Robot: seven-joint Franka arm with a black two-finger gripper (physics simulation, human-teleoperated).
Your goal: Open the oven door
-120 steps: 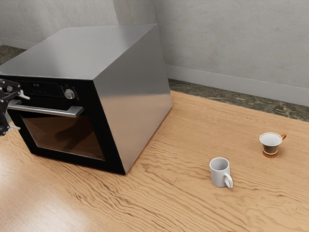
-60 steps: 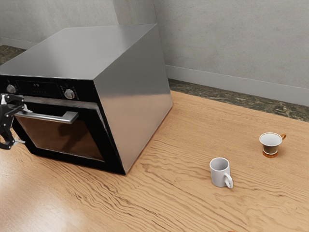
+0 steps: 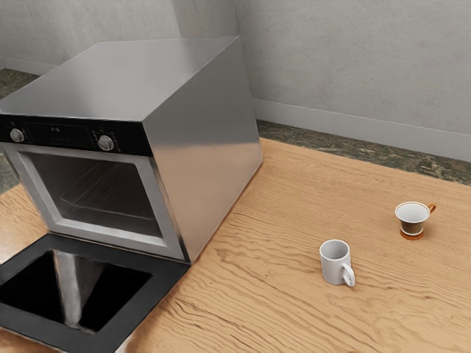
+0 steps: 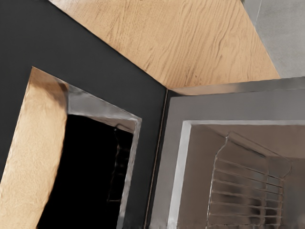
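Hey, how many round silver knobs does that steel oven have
2. On the black control panel, one knob sits toward the exterior view's left, the other knob toward its right. More could lie past the picture's edge.

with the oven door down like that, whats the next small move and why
I'd probably ease the end effector clear without pushing the door further: it lies folded down in front of the oven, with the cavity exposed and the wire rack in plain sight, so the opening looks done.
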